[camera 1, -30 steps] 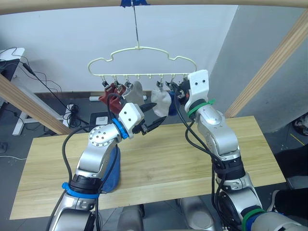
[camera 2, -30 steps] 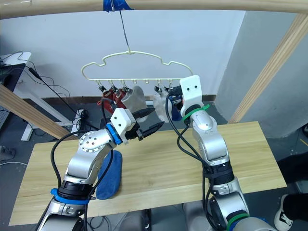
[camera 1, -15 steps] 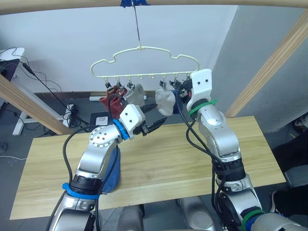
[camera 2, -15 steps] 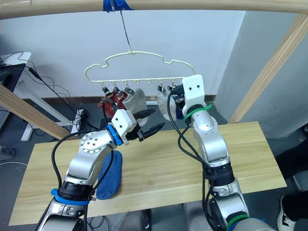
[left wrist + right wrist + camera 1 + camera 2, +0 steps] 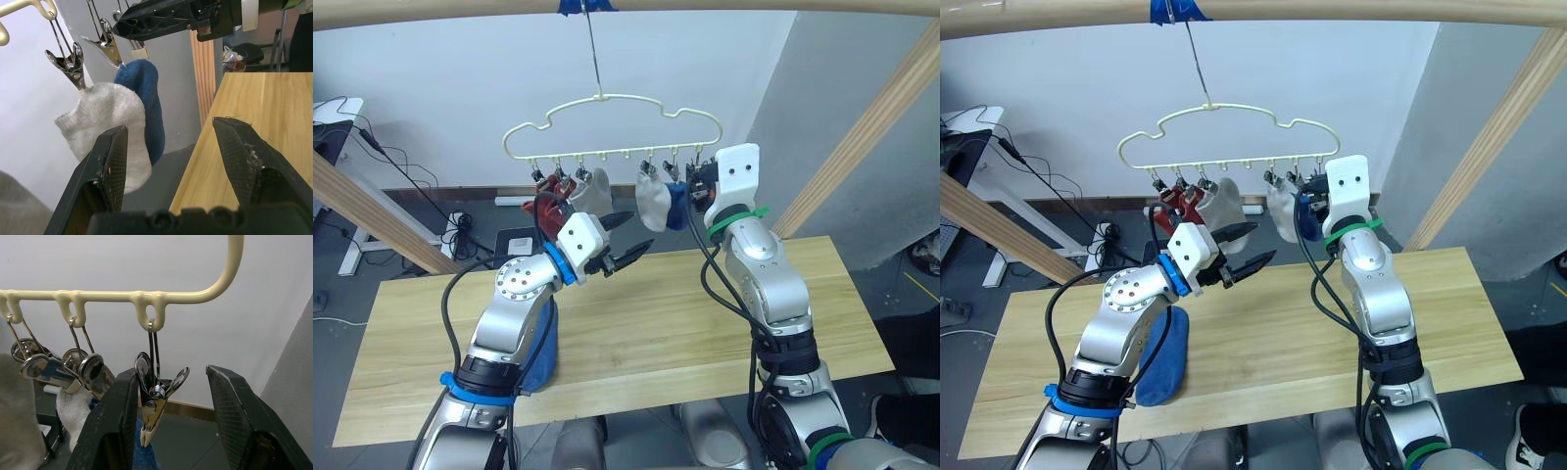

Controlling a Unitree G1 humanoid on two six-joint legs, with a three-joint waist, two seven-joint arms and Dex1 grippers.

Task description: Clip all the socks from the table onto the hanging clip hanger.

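The hanger [image 5: 612, 127] hangs by its hook above the surface [image 5: 646, 323]. Five socks hang from its clips: two red [image 5: 546, 201], a grey one [image 5: 595, 189], another grey one [image 5: 654, 203] and a blue one [image 5: 676, 206]. The last blue sock [image 5: 1163, 357] lies on the surface by the left arm. The left tool [image 5: 628, 238] is spread and empty below the socks. The right tool [image 5: 171, 421] is spread on either side of the end clip [image 5: 154, 399], which holds nothing.

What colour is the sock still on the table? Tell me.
Blue sock, clearest in the right eye view.
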